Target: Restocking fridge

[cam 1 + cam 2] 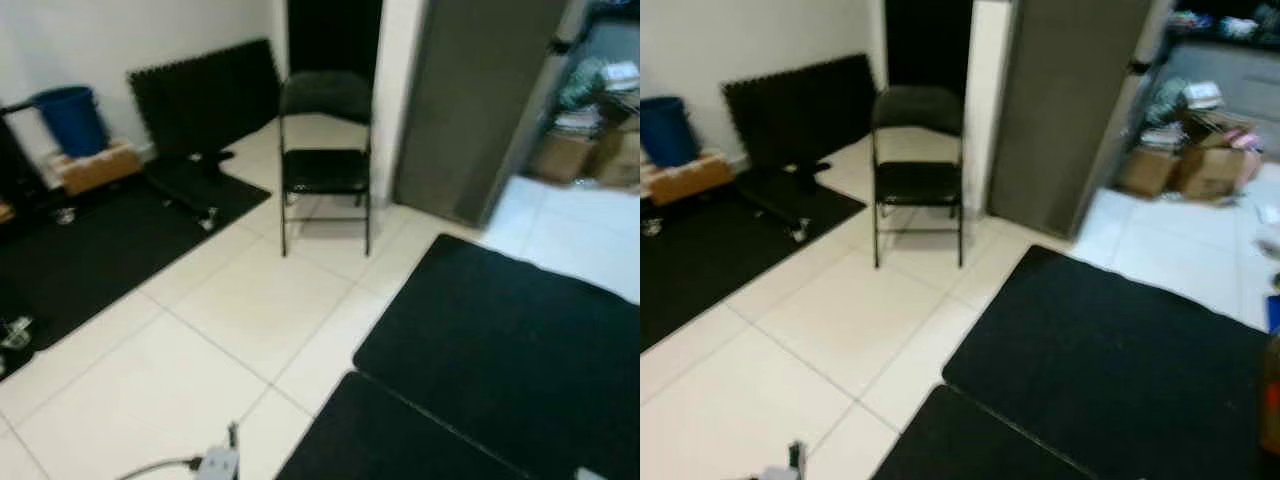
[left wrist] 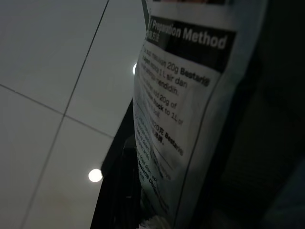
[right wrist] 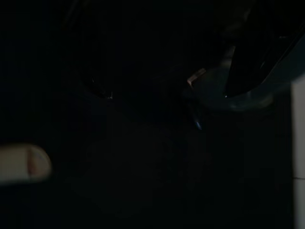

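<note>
Item: printed packet [image 2: 176, 119], white with a black header band reading "Preparation Method" and small black instruction lines below; it hung close before the left wrist camera, above pale floor tiles [image 2: 52, 52]. Left gripper: a dark finger [image 2: 121, 191] lay against the packet's lower edge; grip could not be told. Right gripper: view too dark to tell. Surroundings: black folding chair [image 1: 325, 165] on the tiles, black floor mats [image 1: 500, 340] near it, blue bucket [image 1: 72, 118] well apart from the chair.
</note>
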